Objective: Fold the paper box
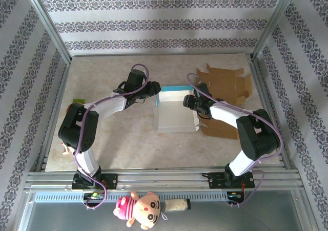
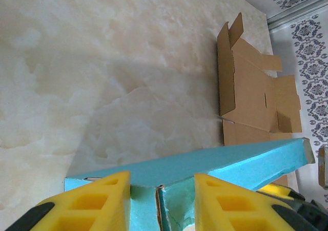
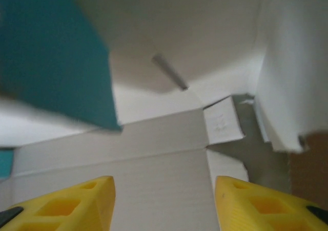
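The paper box [image 1: 174, 116], teal outside and white inside, lies partly folded mid-table with its back wall raised. My left gripper [image 1: 155, 91] is at the box's back left corner. In the left wrist view it [image 2: 161, 192] is partly closed, its yellow fingers [image 2: 97, 203] gripping an upright wall edge of the teal box [image 2: 215, 162]. My right gripper [image 1: 189, 102] is at the box's right side. In the right wrist view it [image 3: 164, 195] is open over the box's white inner panel [image 3: 154, 164], with a teal flap [image 3: 51, 62] at upper left.
Flat brown cardboard blanks [image 1: 225, 85] lie at the back right, also in the left wrist view [image 2: 251, 92]. A small green object [image 1: 78, 102] sits at the table's left edge. A pink plush toy [image 1: 141, 209] lies below the front rail. Metal frame posts border the table.
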